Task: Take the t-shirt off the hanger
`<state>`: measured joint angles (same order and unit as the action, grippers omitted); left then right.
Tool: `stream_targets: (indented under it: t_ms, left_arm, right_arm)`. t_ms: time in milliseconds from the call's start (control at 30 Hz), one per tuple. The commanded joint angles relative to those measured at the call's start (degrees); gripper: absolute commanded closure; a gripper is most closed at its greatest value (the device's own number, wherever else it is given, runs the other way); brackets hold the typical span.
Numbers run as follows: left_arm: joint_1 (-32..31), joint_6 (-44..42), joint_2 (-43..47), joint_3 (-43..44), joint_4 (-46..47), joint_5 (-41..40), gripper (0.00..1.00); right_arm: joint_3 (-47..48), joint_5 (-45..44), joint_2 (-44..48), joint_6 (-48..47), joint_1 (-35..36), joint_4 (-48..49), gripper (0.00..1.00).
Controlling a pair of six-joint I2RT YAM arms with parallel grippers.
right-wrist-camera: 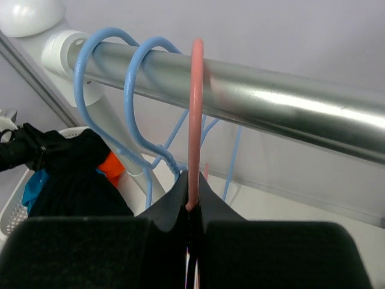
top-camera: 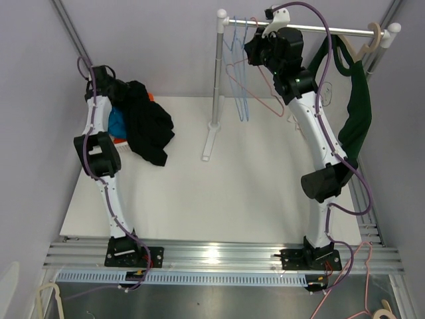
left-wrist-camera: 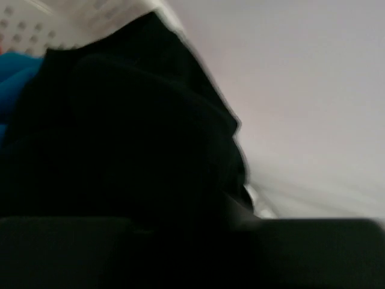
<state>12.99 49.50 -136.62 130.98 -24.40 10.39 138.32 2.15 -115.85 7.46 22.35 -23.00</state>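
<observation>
**Right arm at the rail with a bare hanger; black t-shirt at the basket**

The right gripper (right-wrist-camera: 191, 211), nearest its wrist camera, has matte black fingers that meet in a wedge. They are clamped on the neck of the pink hanger (right-wrist-camera: 196, 120) just under its hook. The hook is thin, round wire looped over the polished metal rail (right-wrist-camera: 271, 102), beside two blue hangers (right-wrist-camera: 127, 96). No cloth shows on the pink hanger. The right arm rises steeply from its base, elbow bent, wrist at rail height.

The left arm stretches forward and low to the far left corner of the white table (top-camera: 232, 193). The left gripper (top-camera: 118, 88) is pressed against the black t-shirt (top-camera: 149, 126). Its wrist view is dark and blurred, but its jaws look slightly parted; whether they are gripping or opening cannot be told.

The t-shirt is off any hanger. It lies as a limp, crumpled heap draped over the perforated white basket (left-wrist-camera: 102, 12), and its lower part spills onto the table. Its long axis runs from the basket diagonally toward the near right. Blue cloth (top-camera: 116, 121) and orange cloth (right-wrist-camera: 111, 165) lie under it in the basket.

A dark green garment (top-camera: 358, 113) hangs from a wooden hanger (top-camera: 372, 40) at the rail's right end.
</observation>
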Motion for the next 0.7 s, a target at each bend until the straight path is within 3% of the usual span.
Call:
stream_targets:
  t_ms: [0, 33, 67, 133, 167, 200, 300, 400, 500, 533, 633, 667]
  left_arm:
    - [0.72, 4.13, 2.31, 1.47, -4.76, 8.32, 0.27]
    - [0.63, 3.34, 3.19, 1.3, -5.91, 8.59, 0.01]
    - [0.46, 2.63, 4.5, 0.51, -8.27, 8.24, 0.01]
    - [-0.33, 0.26, 11.78, -4.13, -7.52, 5.87, 0.01]
    - [-0.51, -0.44, 15.12, -6.41, -6.02, 5.69, 0.01]
    - [-0.86, -2.02, 18.63, -12.61, -3.83, 5.17, 0.01]
    - [-2.88, -4.92, 31.82, -18.1, -5.2, 1.13, 0.01]
    - [-5.69, -6.69, 42.81, -19.44, -9.15, -3.7, 0.0]
    - [-10.34, -8.44, 53.88, -23.65, -14.88, -9.24, 0.0]
    - [-14.62, -8.62, 57.3, -31.67, -14.1, -10.29, 0.0]
    - [-22.88, -8.98, 73.3, -42.87, -6.3, -12.68, 0.01]
    - [-25.27, -9.67, 77.25, -55.18, 1.56, -12.42, 0.01]
  right_arm:
    - [2.31, -1.88, 1.59, -0.52, 0.33, -1.77, 1.0]
    - [1.87, -2.06, 2.03, -0.52, 0.33, -1.87, 0.95]
    - [0.82, -4.94, 3.08, -0.61, 0.33, -1.87, 0.72]
    - [0.19, -7.76, 3.96, -1.57, 0.24, -2.13, 0.44]
    - [0.28, -9.6, 4.66, -1.92, -0.02, -2.48, 0.25]
    - [0.37, -9.88, 5.11, -2.01, -0.55, -3.44, 0.22]
    - [0.11, -5.01, 8.0, 0.7, -5.02, -6.77, 0.18]
    - [-1.12, 0.1, 12.21, 3.08, -10.12, -11.34, 0.14]
    - [-2.09, -0.48, 17.74, 1.86, -13.64, -17.92, 0.12]
    - [-1.92, -1.79, 18.98, 1.24, -14.34, -19.95, 0.09]
    - [4.12, -2.07, 19.01, 0.01, -19.17, -31.81, 0.05]
    - [8.24, -3.89, 18.82, -0.34, -21.62, -34.1, 0.05]
